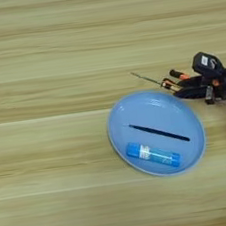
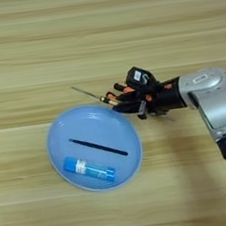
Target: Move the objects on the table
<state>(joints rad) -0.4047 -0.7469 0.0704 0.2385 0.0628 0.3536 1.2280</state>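
Nearest us, our blue tube with white label (image 2: 89, 169) lies in the blue oval plate (image 2: 56, 142) beside a thin black stick (image 2: 98, 147); our black two-fingered gripper (image 2: 118, 103) holds the thin metal screwdriver (image 2: 90, 95), jaws shut.

My view holds a light-wood desk (image 1: 36, 54) filling the frame, with a blue plate (image 1: 135, 113) at lower centre; the kind of room cannot be told.
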